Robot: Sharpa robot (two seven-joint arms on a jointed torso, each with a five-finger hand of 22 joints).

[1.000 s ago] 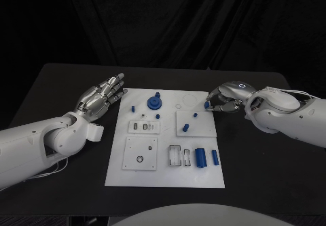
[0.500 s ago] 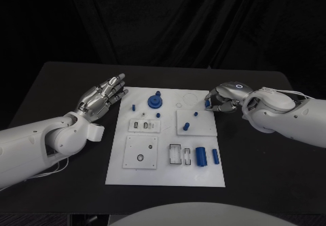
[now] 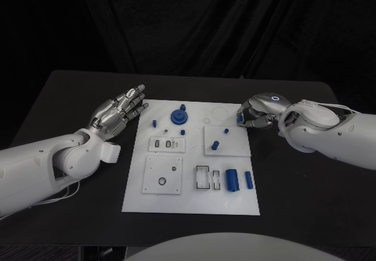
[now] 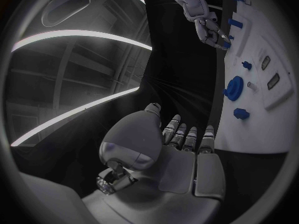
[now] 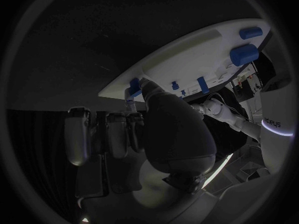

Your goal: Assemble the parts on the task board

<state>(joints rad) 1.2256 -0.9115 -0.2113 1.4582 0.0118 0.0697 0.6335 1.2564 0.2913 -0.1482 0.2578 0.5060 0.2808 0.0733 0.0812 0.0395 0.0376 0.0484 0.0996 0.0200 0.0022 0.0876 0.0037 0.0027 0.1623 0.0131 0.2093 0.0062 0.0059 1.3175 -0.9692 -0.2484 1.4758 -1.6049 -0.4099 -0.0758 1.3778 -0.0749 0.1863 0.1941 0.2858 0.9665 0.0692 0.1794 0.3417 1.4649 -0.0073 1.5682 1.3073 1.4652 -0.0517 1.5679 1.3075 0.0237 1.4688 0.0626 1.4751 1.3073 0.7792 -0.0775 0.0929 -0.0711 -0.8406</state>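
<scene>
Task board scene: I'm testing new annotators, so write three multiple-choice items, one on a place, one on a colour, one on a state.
1. Where is the right hand?
A) at the far right edge of the board
B) at its near edge
C) off the table

2. What colour is the gear?
A) red
B) blue
C) green

3. The left hand is:
A) gripping a part
B) a fist
C) open, empty

Key:
1 A: it sits at that edge, pinching a small part.
2 B: the gear is blue.
3 C: its fingers are spread, holding nothing.
</scene>
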